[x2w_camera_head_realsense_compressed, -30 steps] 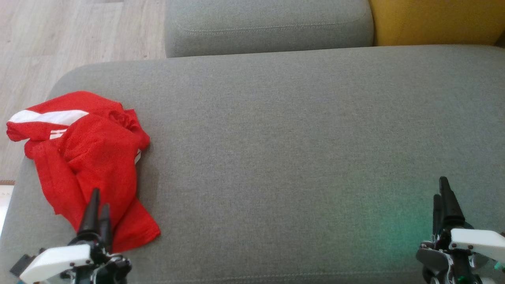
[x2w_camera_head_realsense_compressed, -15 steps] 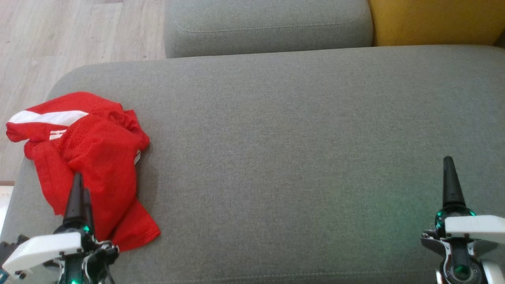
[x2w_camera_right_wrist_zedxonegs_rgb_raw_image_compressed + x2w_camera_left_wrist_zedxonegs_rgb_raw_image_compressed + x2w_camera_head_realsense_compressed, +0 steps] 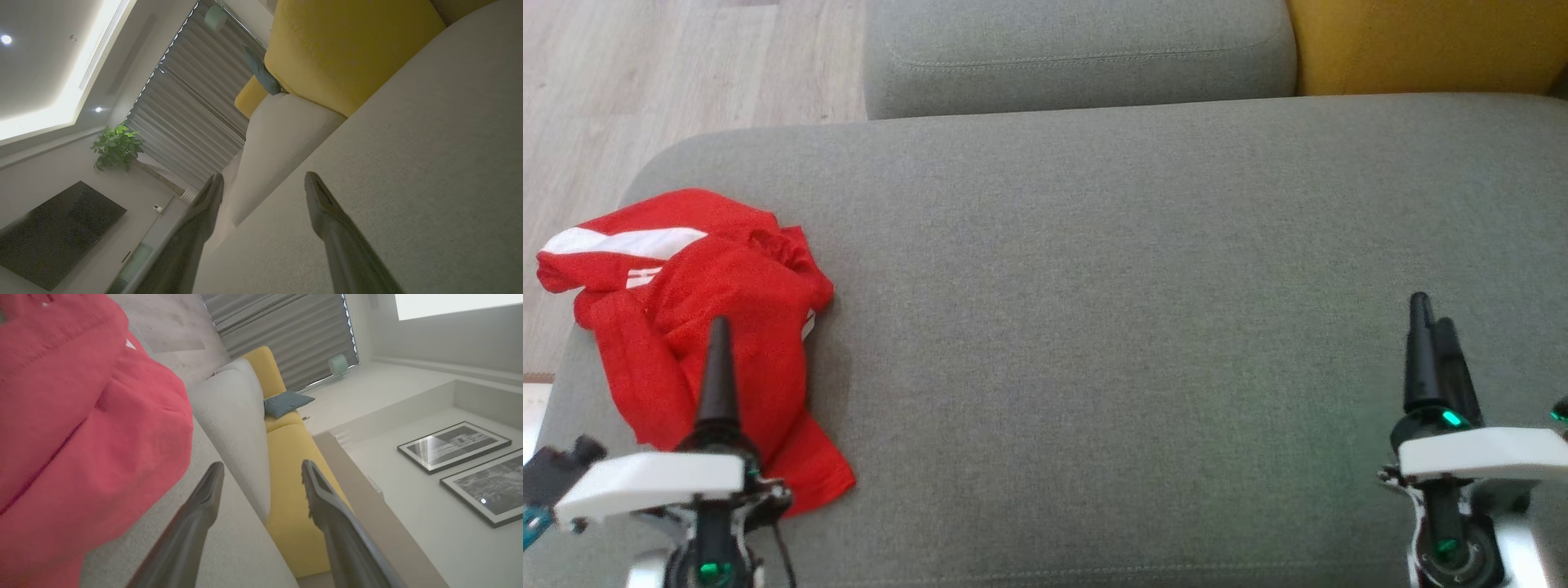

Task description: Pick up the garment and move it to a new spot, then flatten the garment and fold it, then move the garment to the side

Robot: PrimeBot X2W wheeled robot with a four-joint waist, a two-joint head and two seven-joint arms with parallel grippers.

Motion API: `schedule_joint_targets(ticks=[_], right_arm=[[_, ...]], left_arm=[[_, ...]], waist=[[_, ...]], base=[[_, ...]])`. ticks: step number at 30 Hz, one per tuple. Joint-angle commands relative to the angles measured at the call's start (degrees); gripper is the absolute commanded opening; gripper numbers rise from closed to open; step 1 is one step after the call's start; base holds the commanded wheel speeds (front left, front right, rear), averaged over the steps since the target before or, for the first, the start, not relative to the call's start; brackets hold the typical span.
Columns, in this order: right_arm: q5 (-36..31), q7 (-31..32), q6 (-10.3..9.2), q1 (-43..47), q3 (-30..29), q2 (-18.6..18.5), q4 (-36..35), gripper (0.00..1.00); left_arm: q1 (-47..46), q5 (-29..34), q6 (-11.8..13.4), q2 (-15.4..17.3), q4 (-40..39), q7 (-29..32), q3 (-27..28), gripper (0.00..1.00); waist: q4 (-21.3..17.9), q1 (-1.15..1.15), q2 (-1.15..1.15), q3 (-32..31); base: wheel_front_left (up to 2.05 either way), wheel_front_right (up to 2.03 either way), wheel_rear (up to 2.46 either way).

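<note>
Red garment [image 3: 760,310] lies crumpled at the left end of the grey sofa seat [image 3: 1094,286], its white-striped part by the far left edge. Left gripper [image 3: 718,335] is over the garment's near half, fingers apart with nothing between them; can't tell if it touches. Right gripper [image 3: 1432,314] is near right over bare seat, well apart from the garment, also spread and empty.

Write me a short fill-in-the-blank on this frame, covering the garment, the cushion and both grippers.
The crumpled garment is ____ with a white stripe.
It lies toward the robot's ____ on the grey sofa cushion.
The left gripper and the right gripper are both ____, holding nothing.
Missing words: red; left; open.
</note>
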Motion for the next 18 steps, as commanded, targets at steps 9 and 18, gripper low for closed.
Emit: schedule_joint_targets(ticks=[9,18], right_arm=[[-11.79,-2.27,0.22,-2.71,2.05,-0.38,-3.91,1.00],[-19.54,-3.79,0.25,-2.04,2.66,-0.41,-4.51,1.00]], left_arm=[[-1.90,14.04,1.86,0.85,-4.45,-1.94,-4.55,1.00],[-1.86,26.42,3.62,0.92,-5.67,-3.45,-8.99,1.00]], waist=[[-0.32,0.00,0.00,0.13],[-0.65,0.00,0.00,0.18]], base=[[0.00,0.00,0.00],[0.00,0.00,0.00]])
